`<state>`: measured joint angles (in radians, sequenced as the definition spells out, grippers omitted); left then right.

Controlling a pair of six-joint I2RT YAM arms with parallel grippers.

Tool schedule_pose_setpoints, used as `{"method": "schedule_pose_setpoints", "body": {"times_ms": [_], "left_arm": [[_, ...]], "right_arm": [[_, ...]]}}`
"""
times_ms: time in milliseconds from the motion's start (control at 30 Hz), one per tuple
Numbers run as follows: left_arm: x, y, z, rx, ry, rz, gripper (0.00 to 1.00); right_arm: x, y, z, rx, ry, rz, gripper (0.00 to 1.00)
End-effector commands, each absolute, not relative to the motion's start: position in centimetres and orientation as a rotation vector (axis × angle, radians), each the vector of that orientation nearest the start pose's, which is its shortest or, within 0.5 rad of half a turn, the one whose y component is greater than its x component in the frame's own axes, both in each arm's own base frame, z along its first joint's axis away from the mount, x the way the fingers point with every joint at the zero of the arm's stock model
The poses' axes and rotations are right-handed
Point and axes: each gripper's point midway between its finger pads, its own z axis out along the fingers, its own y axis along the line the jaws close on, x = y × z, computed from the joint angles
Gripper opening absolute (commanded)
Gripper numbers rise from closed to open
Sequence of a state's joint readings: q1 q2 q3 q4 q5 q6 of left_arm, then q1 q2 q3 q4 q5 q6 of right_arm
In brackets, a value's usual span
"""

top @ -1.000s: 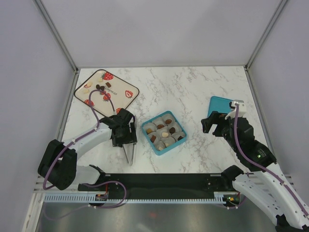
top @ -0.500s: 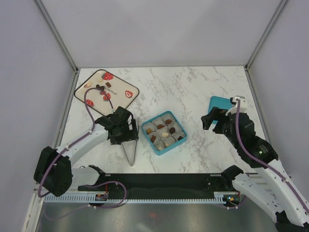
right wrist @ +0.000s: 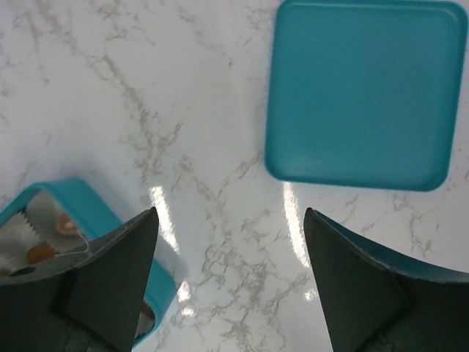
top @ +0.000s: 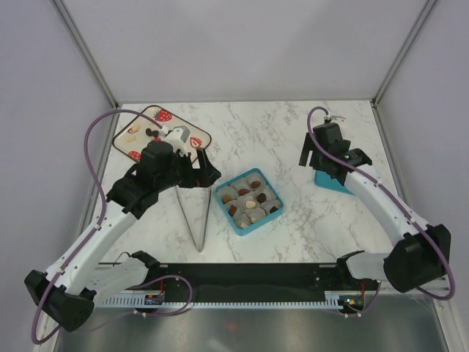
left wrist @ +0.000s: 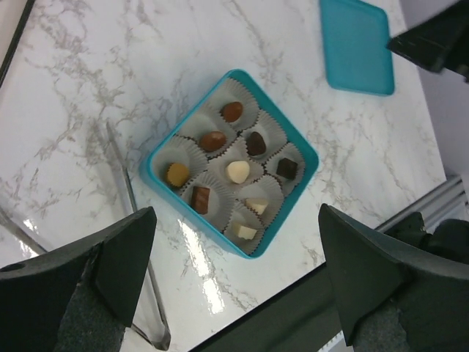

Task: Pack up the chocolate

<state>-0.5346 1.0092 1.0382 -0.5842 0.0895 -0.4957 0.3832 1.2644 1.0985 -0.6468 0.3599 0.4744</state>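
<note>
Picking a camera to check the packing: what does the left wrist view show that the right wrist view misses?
Left wrist only: the tongs beside the box, all nine chocolates in it, and the left gripper, jaws open. Right wrist only: the right gripper close up, jaws open. Both: the box, though the right wrist catches just one corner, the lid and the table.

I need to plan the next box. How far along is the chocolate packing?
Done: all nine cups in the box hold a chocolate; the tongs lie on the table. In hand: nothing; the left gripper and right gripper are open and empty. Left: the lid lies apart from the box, so closing it probably comes next. A few pieces sit on the tray.
</note>
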Motion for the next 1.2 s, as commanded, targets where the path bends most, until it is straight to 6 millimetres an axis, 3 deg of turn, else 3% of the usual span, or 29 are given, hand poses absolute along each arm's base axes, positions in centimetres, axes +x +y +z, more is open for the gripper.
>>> {"method": "schedule_pose_setpoints", "body": {"times_ms": [0,33,133,167,233,267,333,467,733,800,1000,1167], "left_arm": [[23.8,-20.9,26.2,0.298,2.058,-0.834,1.00],[23.6,-20.8,26.4,0.299,2.044,-0.839,1.00],[23.2,-20.4,25.0,0.309,2.060,-0.820,0.98],[23.0,-20.2,24.6,0.300,2.069,-0.812,0.98],[22.8,-19.4,23.4,0.251,2.111,-0.782,0.98],[22.5,-19.3,23.6,0.245,2.098,-0.791,0.98],[22.0,-19.6,23.8,0.272,2.082,-0.818,0.98],[22.1,-19.0,24.4,0.264,2.055,-0.789,0.96],[22.2,-18.5,24.9,0.252,2.032,-0.777,0.96],[22.1,-18.6,24.7,0.256,2.038,-0.787,0.96],[21.9,-18.9,25.0,0.271,2.022,-0.822,0.96],[21.1,-19.3,26.3,0.327,1.967,-0.869,0.95]], "right_arm": [[36.0,5.5,18.2,0.382,2.273,-0.039,0.86],[36.8,4.4,17.9,0.421,2.266,-0.056,0.81],[38.7,3.7,15.4,0.413,2.303,-0.095,0.68],[39.2,3.8,13.6,0.396,2.351,-0.097,0.66],[40.3,3.9,12.6,0.381,2.369,-0.079,0.60],[40.6,3.8,10.9,0.379,2.407,-0.096,0.57],[41.3,3.1,9.8,0.409,2.427,-0.106,0.51],[42.0,2.8,6.5,0.419,2.493,-0.130,0.48],[42.1,4.2,2.5,0.390,2.594,-0.059,0.37],[41.9,4.2,2.2,0.377,2.605,-0.061,0.32],[42.1,5.7,3.8,0.312,2.601,0.050,0.00],[41.3,7.9,8.6,0.261,2.516,0.182,0.00]]}}
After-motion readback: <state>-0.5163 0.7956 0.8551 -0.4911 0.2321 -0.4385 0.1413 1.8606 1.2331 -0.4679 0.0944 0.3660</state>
